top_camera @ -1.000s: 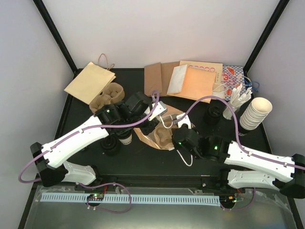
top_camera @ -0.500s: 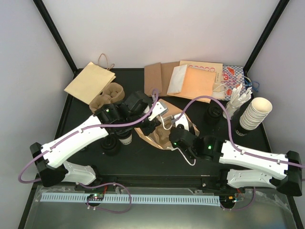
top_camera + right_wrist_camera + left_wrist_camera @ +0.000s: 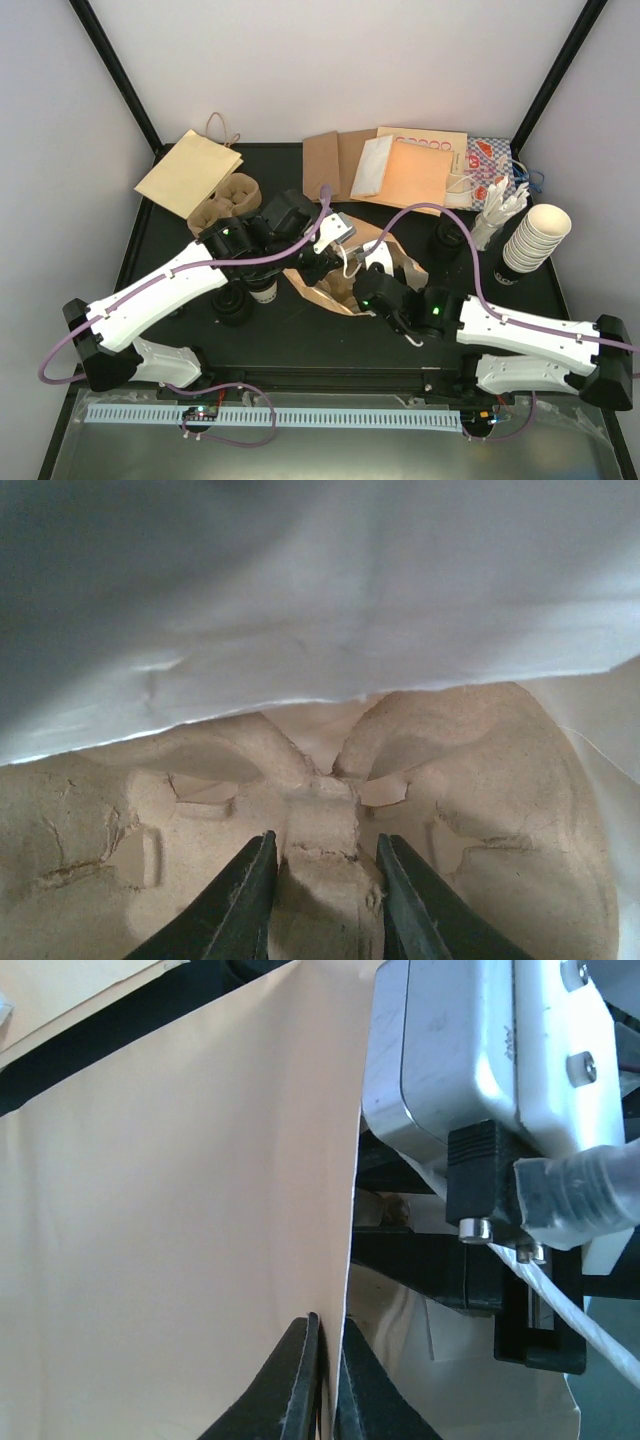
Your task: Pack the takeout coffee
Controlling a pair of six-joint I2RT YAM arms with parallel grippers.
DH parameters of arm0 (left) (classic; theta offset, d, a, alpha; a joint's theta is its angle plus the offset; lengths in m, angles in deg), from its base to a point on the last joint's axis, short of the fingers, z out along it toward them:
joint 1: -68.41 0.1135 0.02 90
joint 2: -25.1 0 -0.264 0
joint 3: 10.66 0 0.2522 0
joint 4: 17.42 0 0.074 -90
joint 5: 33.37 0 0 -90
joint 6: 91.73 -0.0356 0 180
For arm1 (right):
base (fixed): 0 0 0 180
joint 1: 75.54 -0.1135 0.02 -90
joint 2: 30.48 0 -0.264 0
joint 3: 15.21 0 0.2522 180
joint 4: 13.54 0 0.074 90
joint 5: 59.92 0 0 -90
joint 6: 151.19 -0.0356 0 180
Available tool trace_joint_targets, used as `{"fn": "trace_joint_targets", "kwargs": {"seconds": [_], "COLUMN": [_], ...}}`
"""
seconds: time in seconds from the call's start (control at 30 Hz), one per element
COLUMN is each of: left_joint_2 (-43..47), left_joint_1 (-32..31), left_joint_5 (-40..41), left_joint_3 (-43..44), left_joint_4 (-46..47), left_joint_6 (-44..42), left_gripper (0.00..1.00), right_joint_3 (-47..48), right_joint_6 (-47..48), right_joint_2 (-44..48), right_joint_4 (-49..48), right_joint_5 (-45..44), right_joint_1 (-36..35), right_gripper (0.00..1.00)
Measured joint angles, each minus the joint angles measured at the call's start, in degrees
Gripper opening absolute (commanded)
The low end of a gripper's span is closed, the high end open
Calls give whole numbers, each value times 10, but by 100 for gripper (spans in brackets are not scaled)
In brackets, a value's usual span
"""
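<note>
A brown paper bag (image 3: 308, 284) lies open in the middle of the table. My left gripper (image 3: 319, 266) is shut on its upper edge; in the left wrist view the fingertips (image 3: 300, 1380) pinch the paper sheet (image 3: 180, 1210). My right gripper (image 3: 364, 291) reaches into the bag's mouth. In the right wrist view it (image 3: 320, 880) is shut on the centre post of a brown pulp cup carrier (image 3: 480, 780) inside the bag. One black-lidded cream cup (image 3: 264, 291) stands under my left arm, with a black lid (image 3: 234, 306) beside it.
A second pulp carrier (image 3: 224, 205) and a flat tan bag (image 3: 188, 170) lie at the back left. Flat bags (image 3: 400, 170) lie at the back. A stack of lidless cups (image 3: 536, 236), white utensils (image 3: 500, 210) and a black lidded item (image 3: 447, 240) are at the right.
My right gripper has hardly moved in the bag with the carrier. The bag's right side has lifted and spread. My left gripper holds the edge in nearly the same place.
</note>
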Motion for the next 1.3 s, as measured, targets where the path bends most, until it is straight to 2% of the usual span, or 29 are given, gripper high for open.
{"fn": "trace_joint_targets", "kwargs": {"seconds": [0.4,0.7,0.9,1.1,1.3], "left_joint_2": [1,26,24,23,10], "left_joint_1": [1,3,6,10,11], "left_joint_5": [-46,-79,-82,-81,-82], "left_joint_3": [-4,-29,-30,-31,-31], "left_joint_4": [26,70,75,85,96], "left_joint_6": [29,52,66,80,83], "left_gripper": [5,5,6,24,27], "right_joint_3": [-22,-38,-41,-63,-79], "right_joint_6": [24,66,68,67,64], "right_joint_2": [37,66,53,52,47], "right_joint_4": [-16,-37,-46,-47,-52], "right_joint_5": [4,77,92,93,96], "right_joint_1": [0,0,0,0,0], "right_gripper": [29,30,30,30,29]}}
